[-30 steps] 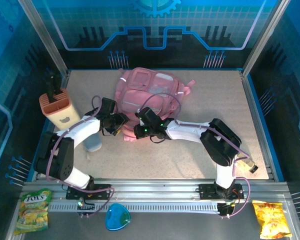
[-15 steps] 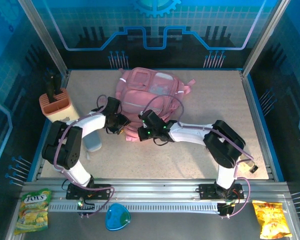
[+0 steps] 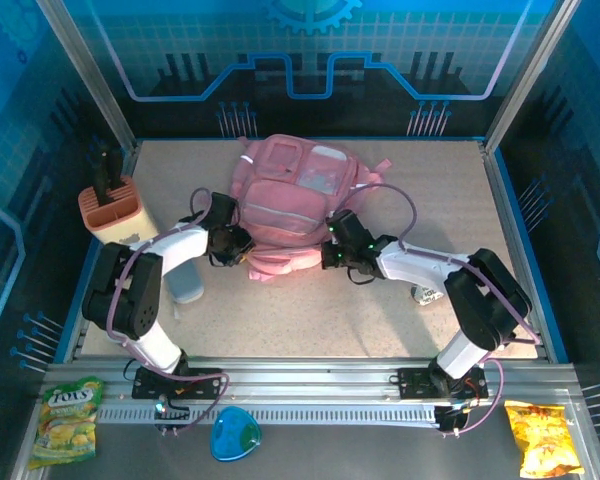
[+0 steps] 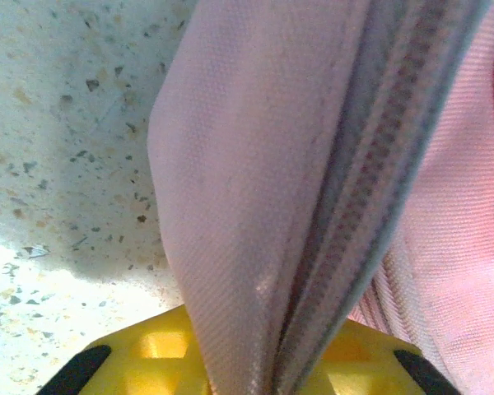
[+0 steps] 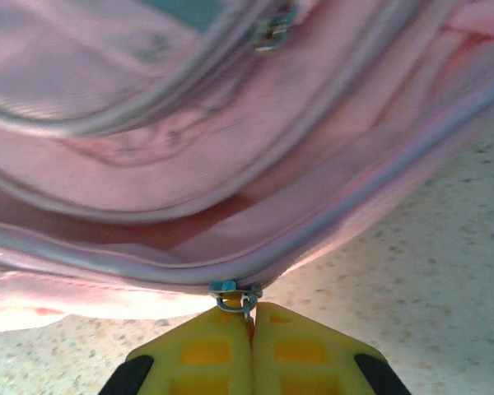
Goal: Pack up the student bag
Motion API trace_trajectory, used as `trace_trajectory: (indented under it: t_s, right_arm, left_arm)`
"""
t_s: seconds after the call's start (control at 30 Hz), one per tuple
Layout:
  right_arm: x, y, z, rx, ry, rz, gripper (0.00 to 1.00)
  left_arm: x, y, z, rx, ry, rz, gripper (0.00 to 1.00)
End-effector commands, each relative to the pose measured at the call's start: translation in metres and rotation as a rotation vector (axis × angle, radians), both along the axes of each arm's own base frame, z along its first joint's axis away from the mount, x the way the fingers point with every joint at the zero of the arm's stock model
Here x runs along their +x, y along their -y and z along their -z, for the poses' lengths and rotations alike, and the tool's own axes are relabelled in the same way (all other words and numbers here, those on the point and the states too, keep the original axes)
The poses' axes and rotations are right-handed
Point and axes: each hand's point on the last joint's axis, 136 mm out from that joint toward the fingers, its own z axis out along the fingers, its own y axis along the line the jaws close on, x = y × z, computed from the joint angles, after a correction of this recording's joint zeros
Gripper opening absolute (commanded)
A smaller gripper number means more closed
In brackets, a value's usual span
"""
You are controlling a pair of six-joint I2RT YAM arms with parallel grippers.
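Since the soft pink fabric backpack [image 3: 290, 205] is limp, the right gripper [image 5: 251, 325] pinches its zipper pull [image 5: 237, 298], and the left gripper [image 3: 238, 245] clamps its seam [image 4: 370, 164].

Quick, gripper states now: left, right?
Left gripper: closed on a fabric fold of the student bag.
Right gripper: closed on its zipper pull.

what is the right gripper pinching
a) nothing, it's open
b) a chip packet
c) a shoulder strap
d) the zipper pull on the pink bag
d, the right wrist view shows the right gripper shut on the metal zipper pull at the lower edge of the pink bag.
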Motion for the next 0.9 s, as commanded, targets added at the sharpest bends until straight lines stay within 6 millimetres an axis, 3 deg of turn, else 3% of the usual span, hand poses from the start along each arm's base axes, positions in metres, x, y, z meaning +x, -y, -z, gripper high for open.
trace_trajectory:
  t_s: [0.0, 0.17, 0.3, 0.47, 0.67, 0.77, 0.8, 0.87]
  right_arm:
    - [0.013, 0.020, -0.006, -0.046, 0.005, 0.034, 0.00]
    - [0.020, 0.003, -0.026, 0.014, 0.054, -0.045, 0.00]
    - [0.016, -0.006, -0.034, 0.070, 0.066, -0.092, 0.00]
    - [0.011, -0.007, -0.032, 0.112, 0.052, -0.099, 0.00]
    - [0.009, 0.001, -0.027, 0.139, 0.035, -0.067, 0.00]
    - [0.011, 0.002, -0.028, 0.160, 0.035, -0.054, 0.00]
    - [0.005, 0.007, -0.017, 0.152, 0.008, -0.048, 0.00]
    - [0.004, 0.009, -0.013, 0.159, -0.003, -0.042, 0.00]
  left_arm:
    - [-0.004, -0.020, -0.011, 0.092, 0.034, 0.035, 0.25]
    - [-0.010, -0.010, -0.034, 0.120, 0.094, 0.232, 0.48]
    - [-0.013, 0.007, -0.056, 0.166, 0.167, 0.383, 0.56]
    - [-0.010, 0.056, -0.083, 0.141, 0.325, 0.598, 0.60]
    - [-0.006, 0.112, -0.086, 0.164, 0.422, 0.824, 0.62]
    - [-0.005, 0.131, -0.081, 0.198, 0.447, 0.933, 0.62]
    - [-0.005, 0.136, -0.079, 0.214, 0.455, 0.970, 0.62]
    - [-0.005, 0.145, -0.076, 0.233, 0.460, 1.034, 0.62]
